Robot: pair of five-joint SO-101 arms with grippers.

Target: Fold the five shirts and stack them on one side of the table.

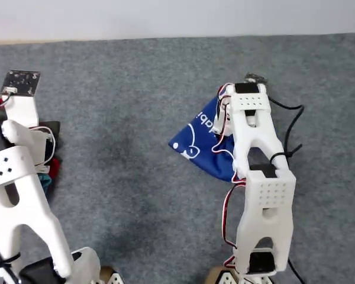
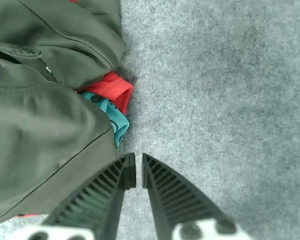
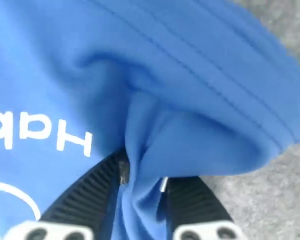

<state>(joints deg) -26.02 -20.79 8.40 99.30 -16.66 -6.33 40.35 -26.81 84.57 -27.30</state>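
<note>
Blue shirt cloth is grasped between the jaws of the right pincer, and beyond it the rest lies crumpled, not yet folded. The left pincer is clenched on nothing, just beside the stack: olive shirt over teal shirt and red shirt. I judge that most of the work is done. Farther out the grey counter gives open room up to its edge.

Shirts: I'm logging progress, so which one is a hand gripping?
The bright blue fabric shirt with white print, pinched in the right hand. The olive-green shirt, red shirt and teal shirt lie piled beside the left hand, ungripped.
</note>
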